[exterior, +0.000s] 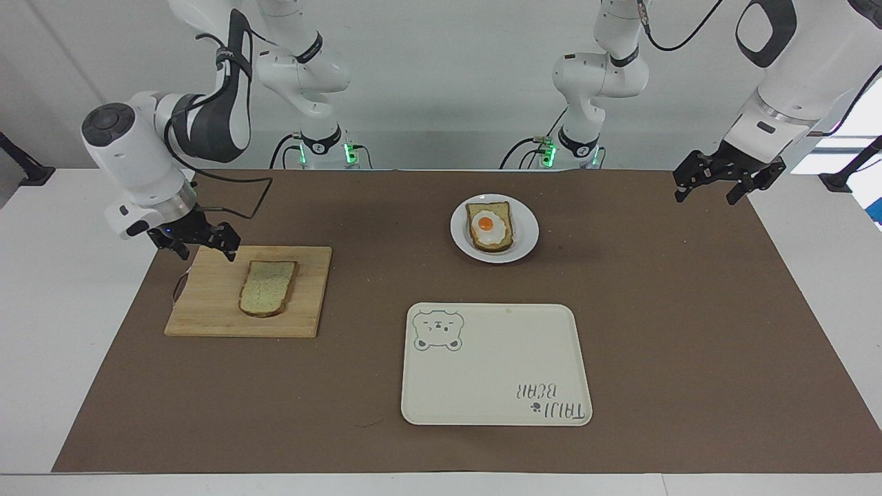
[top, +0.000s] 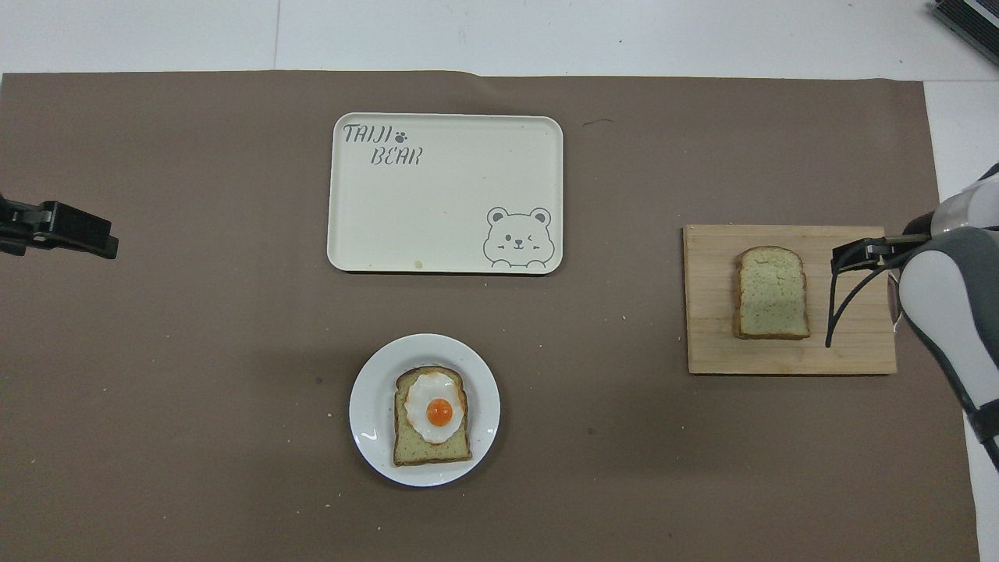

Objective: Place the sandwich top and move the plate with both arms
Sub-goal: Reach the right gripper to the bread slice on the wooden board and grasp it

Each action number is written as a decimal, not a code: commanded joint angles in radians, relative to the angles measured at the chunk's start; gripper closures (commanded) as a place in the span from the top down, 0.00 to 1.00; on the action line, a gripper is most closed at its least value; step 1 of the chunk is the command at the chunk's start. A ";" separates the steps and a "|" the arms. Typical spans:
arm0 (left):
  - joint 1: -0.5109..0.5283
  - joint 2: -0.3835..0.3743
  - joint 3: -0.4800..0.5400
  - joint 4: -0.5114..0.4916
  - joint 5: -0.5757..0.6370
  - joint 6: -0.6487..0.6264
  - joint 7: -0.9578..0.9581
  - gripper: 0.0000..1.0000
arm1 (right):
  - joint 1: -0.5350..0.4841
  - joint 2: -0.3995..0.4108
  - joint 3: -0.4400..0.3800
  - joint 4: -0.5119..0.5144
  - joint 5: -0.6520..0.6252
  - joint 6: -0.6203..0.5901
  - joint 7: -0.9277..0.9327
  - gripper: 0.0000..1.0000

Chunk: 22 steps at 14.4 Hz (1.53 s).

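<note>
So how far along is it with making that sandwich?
Nothing is finished. The sandwich top lies untouched on the cutting board. In hand: the right gripper, open, hangs over the board's corner. The left gripper waits, open. Left: bread onto the egg slice, then both arms move the plate.

The right arm [exterior: 207,117] bends down from its base, its wrist tilted, and the right gripper [exterior: 204,242] hangs low with its jaws apart and nothing between them. The left arm [exterior: 785,62] waits with its wrist slanted downward; the left gripper [exterior: 710,187] is raised above the surface, jaws spread wide, holding nothing.
</note>
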 commanded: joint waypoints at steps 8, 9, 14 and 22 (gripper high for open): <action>0.009 -0.009 -0.004 -0.005 -0.014 -0.016 0.013 1.00 | -0.039 0.060 0.012 -0.122 0.162 0.165 -0.161 1.00; 0.009 -0.009 -0.002 -0.005 -0.014 -0.014 0.013 1.00 | -0.040 0.066 0.012 -0.122 0.175 0.166 -0.182 1.00; 0.009 -0.009 -0.002 -0.005 -0.014 -0.016 0.013 1.00 | -0.040 0.101 0.010 -0.136 0.220 0.228 -0.243 1.00; 0.009 -0.009 -0.004 -0.005 -0.014 -0.014 0.013 1.00 | -0.039 0.118 0.010 -0.152 0.260 0.246 -0.239 0.56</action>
